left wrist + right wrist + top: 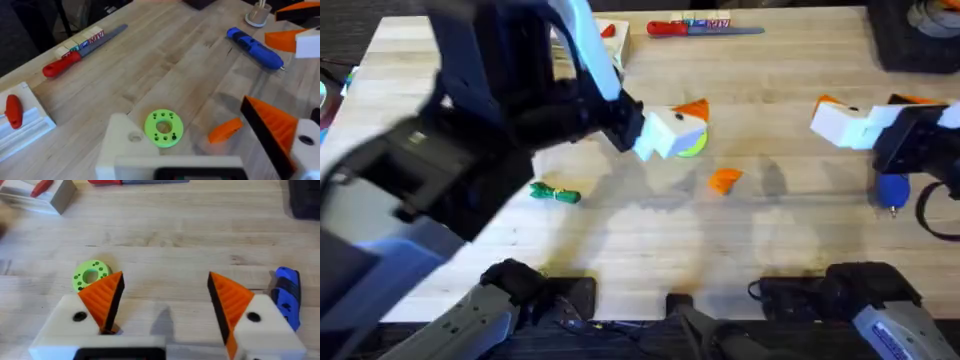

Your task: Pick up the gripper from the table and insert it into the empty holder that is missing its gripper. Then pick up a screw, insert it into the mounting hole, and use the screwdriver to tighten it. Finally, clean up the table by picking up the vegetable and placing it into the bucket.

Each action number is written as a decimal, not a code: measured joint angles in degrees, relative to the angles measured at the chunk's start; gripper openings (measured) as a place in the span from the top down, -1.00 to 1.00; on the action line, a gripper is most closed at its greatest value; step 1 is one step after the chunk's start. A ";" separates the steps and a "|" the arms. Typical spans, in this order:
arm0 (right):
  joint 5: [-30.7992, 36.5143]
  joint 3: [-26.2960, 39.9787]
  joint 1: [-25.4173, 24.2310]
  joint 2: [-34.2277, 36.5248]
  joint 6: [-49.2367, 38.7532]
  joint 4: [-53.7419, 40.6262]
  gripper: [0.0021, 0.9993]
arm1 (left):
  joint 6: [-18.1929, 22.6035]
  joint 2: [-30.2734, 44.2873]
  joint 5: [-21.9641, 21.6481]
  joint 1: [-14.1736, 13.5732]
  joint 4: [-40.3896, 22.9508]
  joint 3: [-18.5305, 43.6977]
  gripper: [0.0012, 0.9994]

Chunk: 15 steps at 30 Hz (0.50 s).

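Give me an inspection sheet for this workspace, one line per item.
Surface: wooden table.
Job's things: loose orange gripper lying flat on the table; blue screwdriver lying on its side; vegetable on the table nearer the left arm; empty holder on the left arm's tip, pad missing.
Clutter: green ring disc; red-handled tool with a long flat blade at the far edge; white block with a red piece on it.
Grippers: left gripper above the ring disc, carrying one orange pad; right gripper open, both pads fitted, holding nothing.
Cables: black cable near the right arm.
Surroundings: dark floor beyond the table.
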 joint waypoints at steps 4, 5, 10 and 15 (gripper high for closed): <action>0.00 0.00 0.00 0.02 0.00 0.00 -0.98 | 0.71 -3.31 0.01 -2.43 10.51 -10.26 -0.98; 0.00 0.00 0.00 0.02 0.00 0.00 -0.98 | 1.02 -9.60 0.00 -4.16 16.21 -18.67 -0.97; 0.00 0.00 0.00 0.02 0.00 0.00 -0.98 | 1.06 -27.24 -0.01 -7.35 19.42 -33.26 -0.97; 0.00 0.00 0.00 0.01 -0.01 -0.02 -0.98 | -0.72 -35.59 0.01 -7.54 19.40 -39.21 -0.98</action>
